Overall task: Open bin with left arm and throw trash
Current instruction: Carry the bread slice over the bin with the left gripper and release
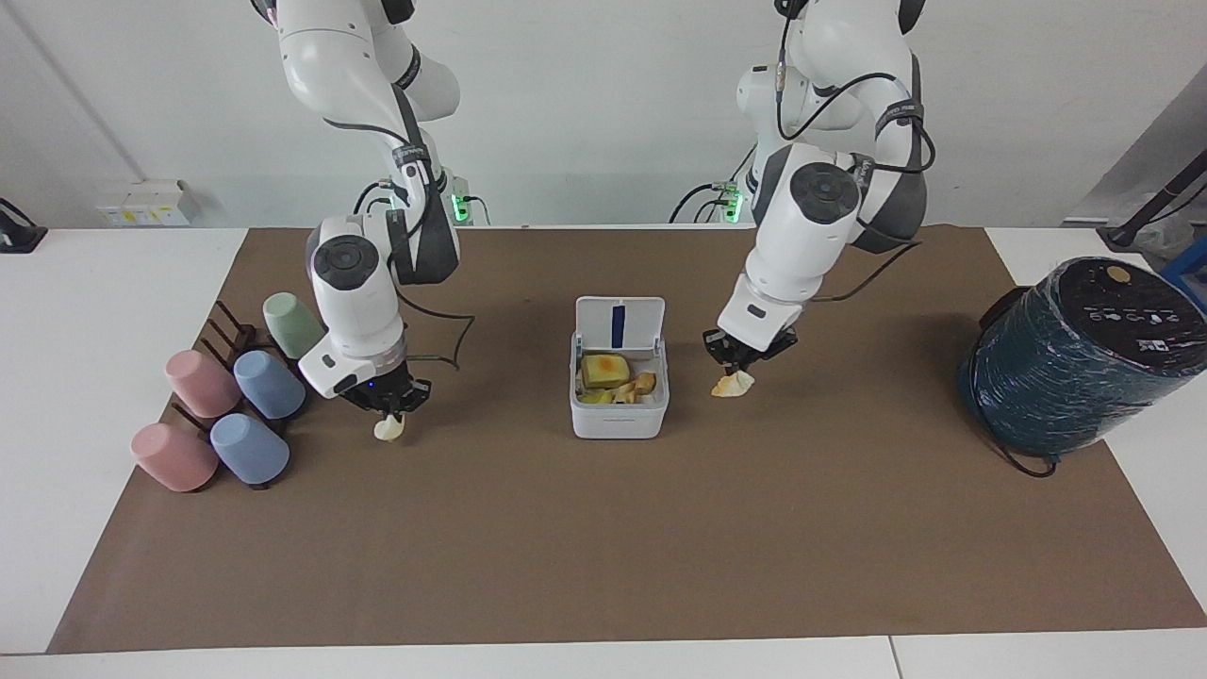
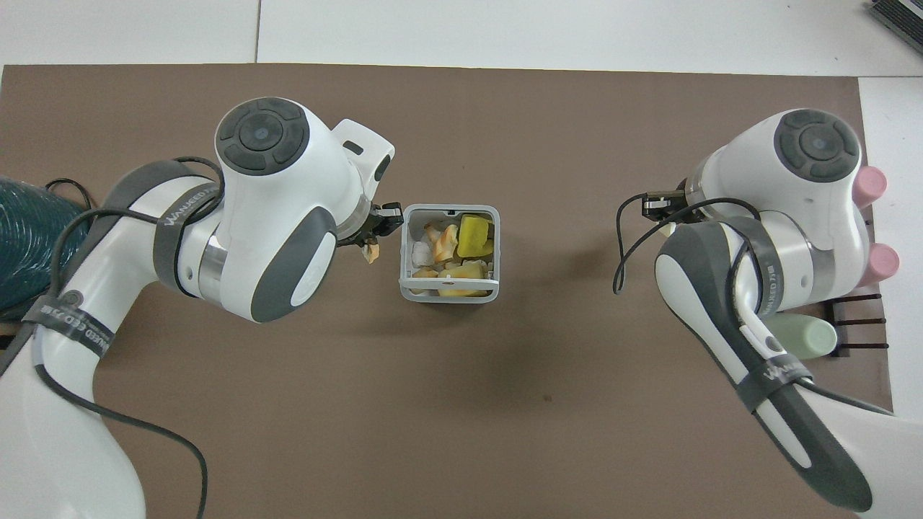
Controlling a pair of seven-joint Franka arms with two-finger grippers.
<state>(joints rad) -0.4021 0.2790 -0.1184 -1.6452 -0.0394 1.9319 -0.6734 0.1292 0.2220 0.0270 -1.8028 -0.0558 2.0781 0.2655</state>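
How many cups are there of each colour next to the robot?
Pink cups: 2
Blue cups: 2
Green cup: 1
Total: 5 cups

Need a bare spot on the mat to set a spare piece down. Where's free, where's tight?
Free: the wide strip of brown mat farther from the robots than the bin. Tight: by the cup rack under the right gripper, and between bin and left gripper.
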